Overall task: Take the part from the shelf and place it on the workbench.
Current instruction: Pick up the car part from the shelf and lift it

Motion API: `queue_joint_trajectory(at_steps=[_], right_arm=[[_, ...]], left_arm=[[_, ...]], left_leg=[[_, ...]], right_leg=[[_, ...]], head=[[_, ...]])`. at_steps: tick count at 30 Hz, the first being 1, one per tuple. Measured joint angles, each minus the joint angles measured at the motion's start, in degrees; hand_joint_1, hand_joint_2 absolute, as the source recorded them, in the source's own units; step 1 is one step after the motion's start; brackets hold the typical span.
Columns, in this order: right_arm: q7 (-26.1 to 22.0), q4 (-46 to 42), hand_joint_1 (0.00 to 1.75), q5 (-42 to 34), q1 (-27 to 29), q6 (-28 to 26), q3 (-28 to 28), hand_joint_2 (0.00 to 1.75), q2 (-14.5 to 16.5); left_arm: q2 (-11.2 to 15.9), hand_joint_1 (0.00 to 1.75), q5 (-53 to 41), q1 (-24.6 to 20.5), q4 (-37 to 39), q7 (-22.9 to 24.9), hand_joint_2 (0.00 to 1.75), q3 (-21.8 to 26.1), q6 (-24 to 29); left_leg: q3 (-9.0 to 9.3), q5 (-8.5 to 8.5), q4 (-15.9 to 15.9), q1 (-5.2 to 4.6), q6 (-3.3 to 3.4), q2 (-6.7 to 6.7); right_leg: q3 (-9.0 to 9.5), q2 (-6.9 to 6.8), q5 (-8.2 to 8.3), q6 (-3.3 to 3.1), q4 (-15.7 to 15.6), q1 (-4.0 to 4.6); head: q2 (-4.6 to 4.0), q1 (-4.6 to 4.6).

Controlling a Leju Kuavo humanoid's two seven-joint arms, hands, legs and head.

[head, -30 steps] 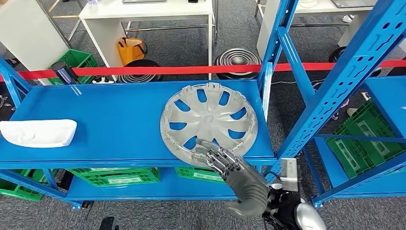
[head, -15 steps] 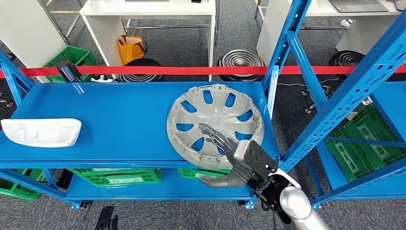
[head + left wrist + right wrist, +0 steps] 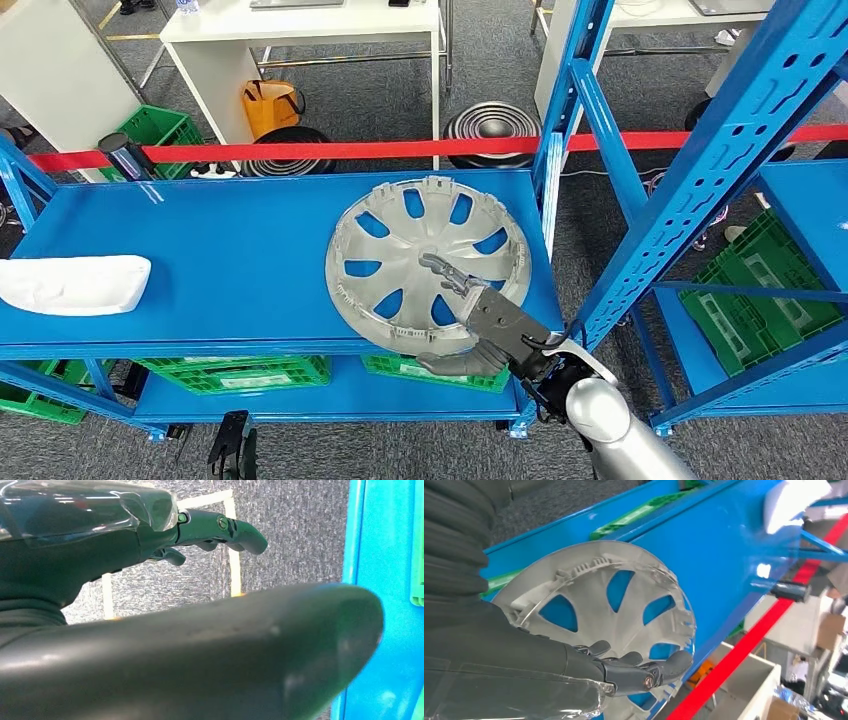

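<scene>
A silver hubcap (image 3: 420, 240) lies flat on the blue shelf (image 3: 220, 250), its near rim hanging over the front edge. My right hand (image 3: 480, 320) reaches onto it from the front. Its outstretched fingers (image 3: 445, 272) lie across the spokes and its thumb (image 3: 455, 366) sits just under the overhanging rim. In the right wrist view the dark fingers (image 3: 644, 669) stretch over the hubcap (image 3: 589, 590), not curled around it. My left hand (image 3: 200, 530) hangs beside the shelf over grey carpet with nothing in it.
A white moulded part (image 3: 72, 283) lies at the shelf's left end, and a dark cylinder (image 3: 125, 155) stands at its back left. Blue uprights (image 3: 700, 170) rise right of the hubcap. Green crates (image 3: 235, 370) sit on the lower shelf. Red tape (image 3: 350, 150) runs behind.
My right hand has slid further forward over the hubcap, and its thumb has come in under the rim. The whole view has shifted slightly as the camera moved.
</scene>
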Motion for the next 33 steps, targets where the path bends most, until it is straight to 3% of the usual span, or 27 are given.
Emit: queue_joint_trajectory(at_steps=[2,3,6,9,11,13,15,16,17,18,20,22,25,27,30,31,32,33], right_arm=[[0.3,0.2,0.00,0.4,-0.1,0.0,0.3,1.75,0.0],[0.5,0.4,0.00,0.9,-0.2,0.0,0.7,1.75,-0.1],[1.1,0.8,0.00,2.3,-1.0,-0.1,1.7,1.75,-0.1],[1.7,1.0,0.00,4.9,-1.5,-0.6,2.5,1.75,-0.3],[1.9,1.1,0.00,6.3,-1.7,-1.0,3.0,1.75,-0.5],[2.2,1.3,0.00,7.3,-2.0,-1.2,3.5,1.75,-0.9],[2.5,1.4,0.00,8.1,-2.2,-1.2,4.0,1.75,-1.3],[2.7,1.6,0.00,8.3,-2.1,-1.2,4.3,1.75,-1.4],[2.8,1.7,0.00,8.5,-2.1,-1.2,4.5,1.75,-1.6],[2.8,1.7,0.00,8.6,-2.2,-1.2,4.7,1.75,-1.7],[2.8,1.8,0.00,8.7,-2.3,-1.2,5.0,1.75,-2.0],[2.9,1.8,0.00,8.7,-2.4,-1.3,5.3,1.75,-2.0],[2.9,1.8,0.00,8.7,-2.3,-1.4,5.5,1.75,-2.3],[2.9,1.8,0.00,8.7,-2.4,-1.7,5.5,1.75,-2.4],[3.0,1.8,0.00,8.6,-2.3,-2.4,5.5,1.75,-2.5],[3.2,1.8,0.00,8.6,-2.1,-2.7,5.5,1.75,-2.6],[3.3,1.8,0.00,8.7,-2.0,-2.9,5.5,1.75,-2.6],[3.4,1.8,0.00,8.7,-1.9,-3.1,5.5,1.75,-2.7]], left_arm=[[0.0,0.00,-0.1,0.0,0.0,0.0,0.00,0.0,0.0],[-0.1,0.00,-0.2,0.0,0.0,0.0,0.00,0.0,0.0],[0.0,0.00,-0.4,-0.4,-0.2,0.1,0.00,0.0,0.0],[0.2,0.00,-0.7,-0.7,-0.3,0.4,0.00,0.0,0.0],[0.2,0.00,-1.0,-0.9,-0.6,0.7,0.00,0.0,0.0],[0.1,0.00,-1.3,-1.1,-0.8,1.1,0.00,0.0,0.0],[-0.1,0.00,-1.6,-1.4,-1.0,1.3,0.00,0.0,0.1],[-0.2,0.00,-1.7,-1.4,-1.0,1.3,0.00,0.0,0.1],[-0.3,0.00,-1.7,-1.4,-1.1,1.4,0.00,0.0,0.1],[-0.4,0.00,-1.7,-1.5,-1.1,1.4,0.00,0.0,0.1],[-0.5,0.00,-1.9,-1.5,-1.3,1.5,0.00,0.0,0.1],[-0.5,0.00,-2.2,-1.7,-1.3,2.1,0.00,-0.1,0.5],[-0.5,0.00,-2.8,-1.7,-1.3,3.3,0.00,-0.1,1.2],[-0.6,0.00,-2.9,-1.6,-1.3,3.5,0.00,-0.1,1.5],[-0.5,0.00,-3.3,-1.4,-1.2,4.2,0.00,-0.1,1.9],[-0.5,0.00,-3.4,-1.2,-1.1,4.5,0.00,-0.1,2.0],[-0.5,0.00,-3.5,-1.0,-0.9,4.8,0.00,-0.1,2.1],[-0.5,0.00,-3.7,-0.8,-0.8,5.0,0.00,-0.1,2.1]], left_leg=[[-0.93,0.15,1.3,0.00,0.08,0.00],[-0.43,1.88,-0.4,-0.06,0.43,-0.01],[4.14,7.81,-11.0,-0.57,2.23,-0.01],[5.25,7.83,-13.3,-1.00,2.90,0.04],[5.92,8.40,-14.3,-0.77,3.21,0.12],[6.41,8.93,-15.2,-0.49,3.48,0.20],[6.39,8.98,-15.2,-0.50,3.58,0.20],[6.38,8.95,-15.2,-0.49,3.54,0.18],[6.38,8.89,-15.1,-0.46,3.46,0.14],[6.39,8.78,-15.0,-0.39,3.30,0.09],[6.30,8.29,-14.3,-0.32,2.65,-0.02],[6.02,7.76,-13.5,-0.48,1.91,-0.04],[5.69,7.50,-13.2,-0.29,1.28,-0.02],[4.65,5.95,-11.1,-0.02,0.77,0.01],[-0.31,0.88,-0.5,0.06,0.12,0.03],[-1.83,0.08,2.4,0.06,0.10,0.03],[-2.46,0.33,3.4,0.05,0.22,0.03],[-1.97,1.66,2.1,0.02,0.48,0.02]], right_leg=[[0.05,0.04,-0.04,-0.04,0.0,0.12],[0.20,0.14,-0.10,-0.11,0.0,0.31],[0.58,0.49,-0.30,-0.22,-0.1,0.95],[0.38,0.52,-0.22,0.38,-0.3,1.08],[-0.12,0.41,-0.74,0.77,0.6,1.08],[-2.59,0.30,-3.07,0.71,5.6,0.97],[-6.55,0.28,-5.93,0.77,13.6,0.74],[-7.90,0.27,-6.49,1.10,16.0,0.57],[-8.20,0.24,-6.16,1.64,16.3,0.35],[-7.27,0.19,-4.94,2.34,14.1,0.11],[-3.37,-0.05,-1.84,3.43,6.1,-0.25],[-0.91,-0.09,-0.26,3.07,1.2,-0.28],[-0.71,0.10,-0.01,1.60,0.7,-0.09],[-0.62,0.15,0.09,0.92,0.6,-0.30],[-0.57,0.16,0.04,0.42,0.6,-0.21],[-0.56,0.18,0.02,0.39,0.6,-0.10],[-0.53,0.22,-0.01,0.37,0.6,0.02],[-0.47,0.29,-0.03,0.36,0.6,0.15]], head=[[0.00,0.01],[0.00,0.01],[0.00,0.04],[0.00,0.03],[0.00,0.08],[0.00,0.13],[0.00,0.13],[0.00,0.12],[0.00,0.12],[0.00,0.13],[0.00,0.14],[0.00,0.09],[0.00,0.08],[0.00,0.05],[0.00,0.01],[0.00,0.01],[0.00,0.01],[0.00,0.01]])
